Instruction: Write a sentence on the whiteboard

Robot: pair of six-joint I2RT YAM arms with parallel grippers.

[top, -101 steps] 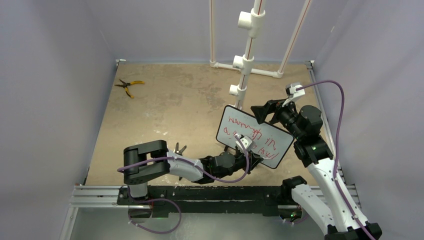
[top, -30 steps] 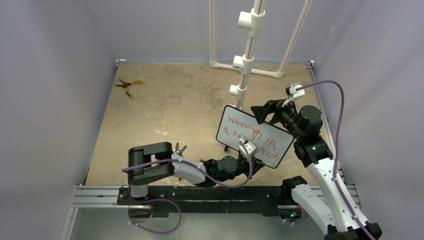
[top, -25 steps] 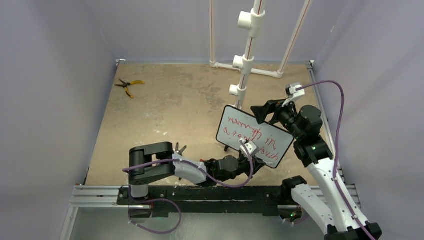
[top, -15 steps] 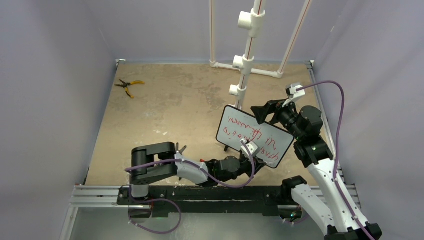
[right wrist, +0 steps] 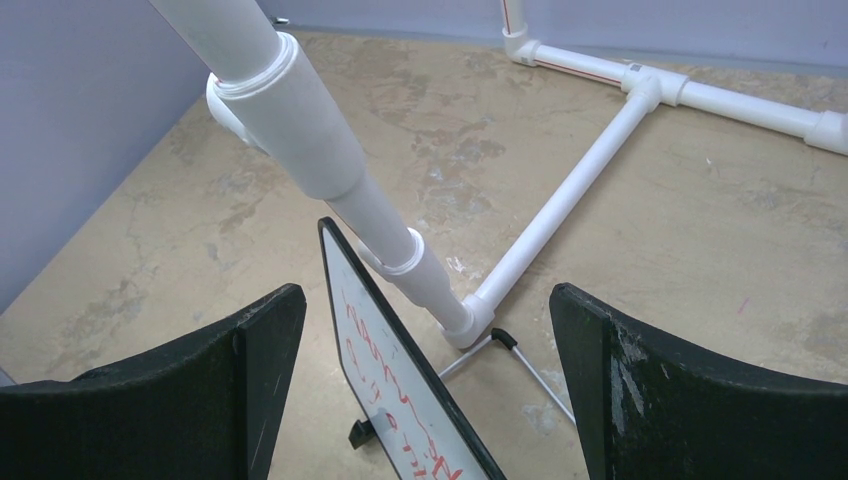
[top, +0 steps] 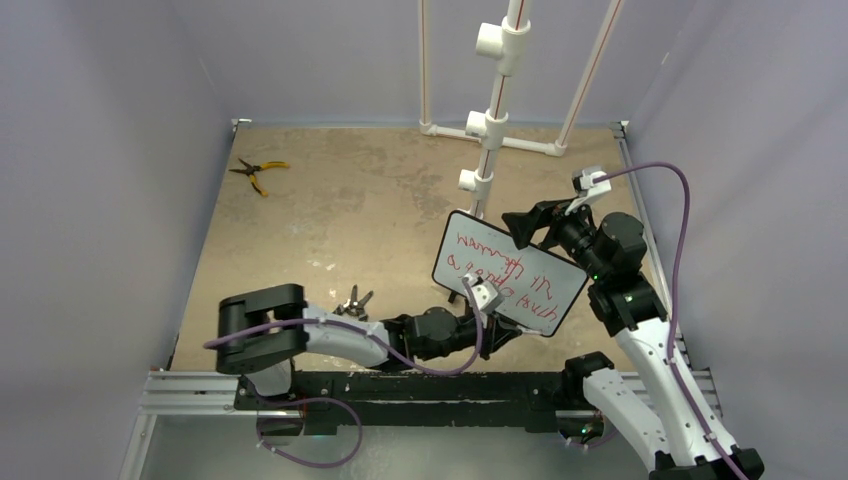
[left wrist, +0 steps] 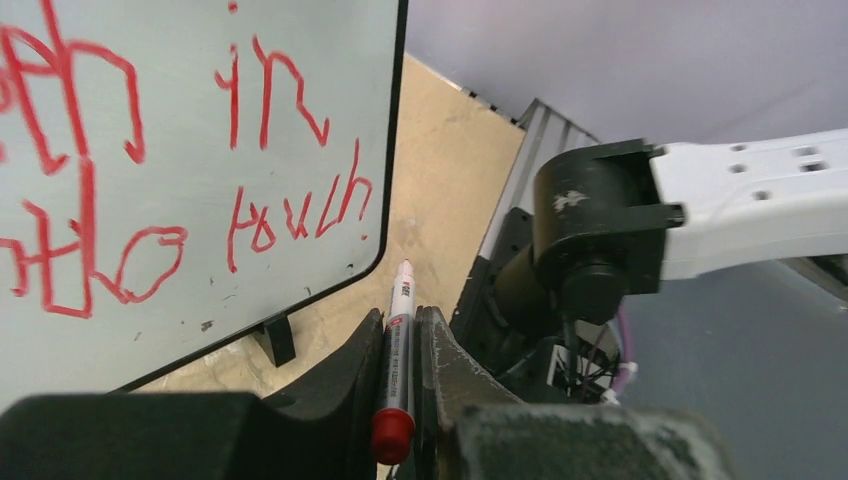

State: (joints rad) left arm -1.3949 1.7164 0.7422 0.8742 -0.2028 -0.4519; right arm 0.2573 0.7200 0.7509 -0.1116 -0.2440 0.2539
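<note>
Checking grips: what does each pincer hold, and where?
Left pincer grips the marker by its barrel, near the red end. Right pincer holds nothing.

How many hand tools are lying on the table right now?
2: yellow-handled pliers near the far left corner, and a darker tool just beyond the left arm. Others may hide under the arms.

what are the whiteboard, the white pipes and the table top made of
Whiteboard: glossy white face, probably coated plastic or metal; thin black frame, likely plastic. White pipes: matte plastic, PVC-like, with collared joints. Table top: mottled tan, matte, perhaps worn board.
</note>
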